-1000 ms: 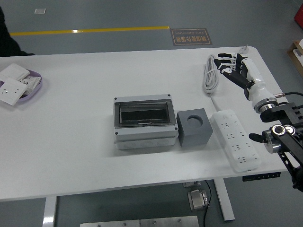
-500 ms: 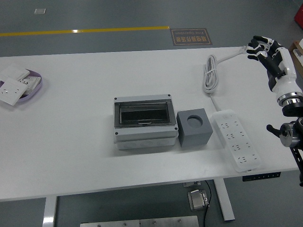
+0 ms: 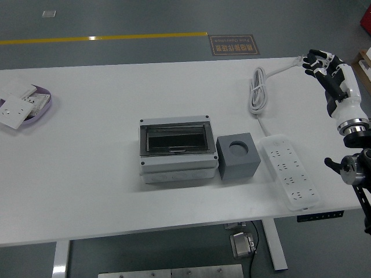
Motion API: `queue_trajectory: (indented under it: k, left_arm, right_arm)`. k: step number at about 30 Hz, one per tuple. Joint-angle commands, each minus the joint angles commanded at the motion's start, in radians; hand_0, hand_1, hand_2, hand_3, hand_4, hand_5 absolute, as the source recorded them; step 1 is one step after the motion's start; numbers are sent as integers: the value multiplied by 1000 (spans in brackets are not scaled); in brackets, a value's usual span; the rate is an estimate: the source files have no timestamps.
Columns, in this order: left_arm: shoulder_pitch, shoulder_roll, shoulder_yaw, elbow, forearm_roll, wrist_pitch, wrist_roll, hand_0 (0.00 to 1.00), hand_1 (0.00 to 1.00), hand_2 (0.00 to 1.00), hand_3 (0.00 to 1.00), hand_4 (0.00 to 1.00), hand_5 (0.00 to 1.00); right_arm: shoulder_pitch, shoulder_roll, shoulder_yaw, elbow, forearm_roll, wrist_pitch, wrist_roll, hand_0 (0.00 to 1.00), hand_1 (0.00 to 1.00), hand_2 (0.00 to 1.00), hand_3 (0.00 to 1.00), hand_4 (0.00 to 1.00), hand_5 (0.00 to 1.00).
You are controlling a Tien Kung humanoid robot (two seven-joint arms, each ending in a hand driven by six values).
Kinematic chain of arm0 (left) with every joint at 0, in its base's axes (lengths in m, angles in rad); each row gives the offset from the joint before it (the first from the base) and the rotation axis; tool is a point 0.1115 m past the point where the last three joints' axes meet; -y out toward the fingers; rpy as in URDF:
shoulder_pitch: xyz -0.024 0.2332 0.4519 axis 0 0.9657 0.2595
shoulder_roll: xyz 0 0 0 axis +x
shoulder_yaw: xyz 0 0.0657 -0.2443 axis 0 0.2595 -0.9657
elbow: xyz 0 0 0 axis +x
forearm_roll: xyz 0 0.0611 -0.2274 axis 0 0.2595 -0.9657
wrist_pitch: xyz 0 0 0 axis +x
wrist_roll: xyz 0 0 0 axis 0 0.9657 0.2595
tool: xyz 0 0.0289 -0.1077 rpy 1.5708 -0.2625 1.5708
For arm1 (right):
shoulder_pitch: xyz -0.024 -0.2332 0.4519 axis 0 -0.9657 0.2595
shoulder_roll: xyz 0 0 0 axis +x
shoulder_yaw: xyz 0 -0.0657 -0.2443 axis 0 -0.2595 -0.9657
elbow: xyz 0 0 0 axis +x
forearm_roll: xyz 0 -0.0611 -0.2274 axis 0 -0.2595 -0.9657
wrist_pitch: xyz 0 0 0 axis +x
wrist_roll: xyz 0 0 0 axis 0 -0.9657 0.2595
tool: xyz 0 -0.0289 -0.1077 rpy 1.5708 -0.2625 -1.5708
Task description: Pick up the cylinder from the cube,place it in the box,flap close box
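The right robot hand point(image 3: 322, 62) is raised at the far right edge of the surface point(image 3: 104, 174), fingers loosely spread and holding nothing. The left arm is not in view.

The cube point(image 3: 237, 156) sits well away from the robot hand, toward the robot and to its left, with the box point(image 3: 177, 150) just beyond it, touching or nearly so. The round socket in the cube's top looks dark and empty, and no cylinder shows on the surface. The box lid appears already down, its clear window flat — so the task may well be done, though whether the cylinder lies inside cannot be told through the window.

Risks from here, as I judge them: between the robot hand and the cube lie a power strip point(image 3: 288, 178) and a coiled cord point(image 3: 258, 90) — a low sweep could snag the cord or shove the strip into the cube. If the lid is not latched, a nudge might spring it.

The cube is matte grey, square-edged, likely foam or plastic. The box is hard pale-grey plastic with corner screws and a smoky clear flap. The strip is glossy white and long; the cord is rubbery.
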Motion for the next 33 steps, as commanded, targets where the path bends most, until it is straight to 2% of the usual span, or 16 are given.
queue_trajectory:
  k: [17,24,33]
  left_arm:
    - [-7,-1,1,1,-1,2,-1,629,647,625,668,722,253]
    - [-5,-10,-25,-1,21,3,-2,629,647,625,668,722,253]
    - [0,-22,-20,-3,21,3,-2,629,647,625,668,722,253]
  right_arm:
    - [9,4,-31,3,-22,1,-10,767,684,663,656,820,474]
    - [13,-5,-8,14,-51,2,-18,770,685,666,655,836,490]
    - [2,-16,3,13,-55,2,-17,770,684,666,654,841,496]
